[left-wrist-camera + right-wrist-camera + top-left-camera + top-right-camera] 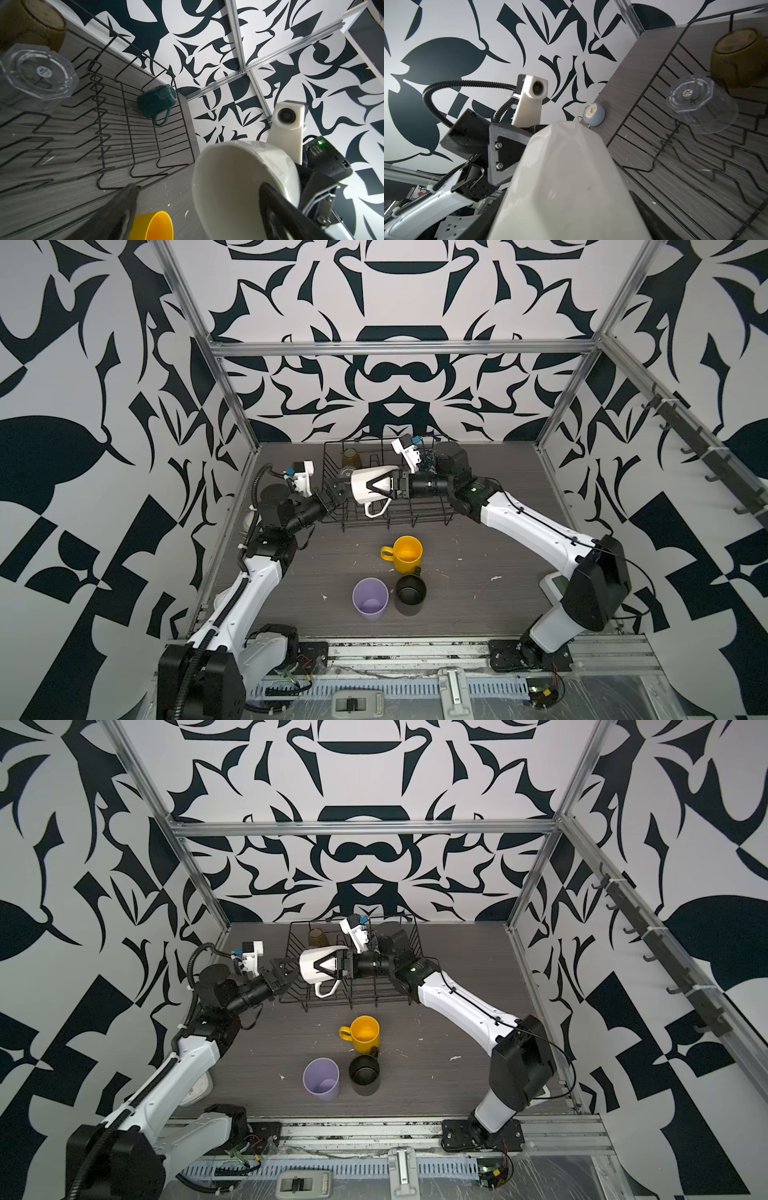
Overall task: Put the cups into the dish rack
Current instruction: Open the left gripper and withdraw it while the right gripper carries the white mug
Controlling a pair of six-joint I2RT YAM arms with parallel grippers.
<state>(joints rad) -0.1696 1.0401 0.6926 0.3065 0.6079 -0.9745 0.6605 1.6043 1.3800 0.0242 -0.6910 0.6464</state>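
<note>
Cream mug: held in mid-air over the dish rack, centre of both top views. Its long axis is level and runs left to right, with the mouth left and the handle toward the lower edge.

Right gripper: jaws clamped on the mug's body.

Left gripper: jaws wide, at the mouth.

Count: seven cups, one rack.
- In the rack, three bottoms-up: amber tumbler, clear tumbler, dark-green mug.
- On the counter, lower centre, three upright: yellow mug, black mug, lilac tumbler.
</note>
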